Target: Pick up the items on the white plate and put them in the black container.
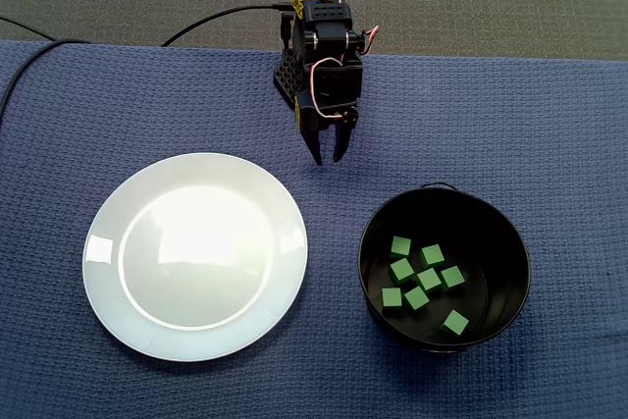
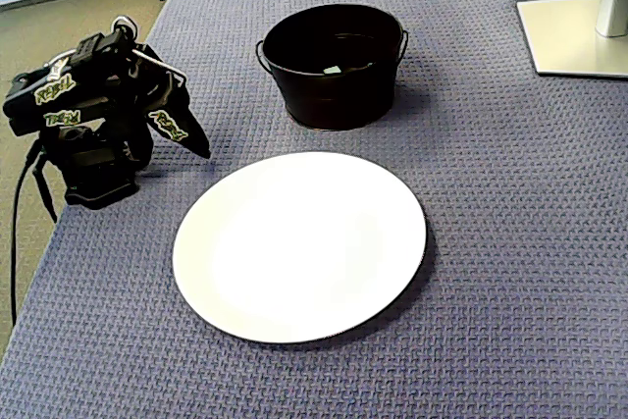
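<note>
The yellow stickers (image 2: 46,93) on the arm carry lettering too blurred to read. Left to right in a fixed view: one bare white plate (image 1: 100,242) toward the table's (image 1: 549,125) near edge, the claw (image 1: 329,158) by the far edge with tips slightly apart and empty, and one black container (image 1: 515,282) holding eight green cubes (image 1: 429,279). In a fixed view only a sliver of one cube (image 2: 334,70) shows, plus a white stand base (image 2: 574,36) at the far right corner.
</note>
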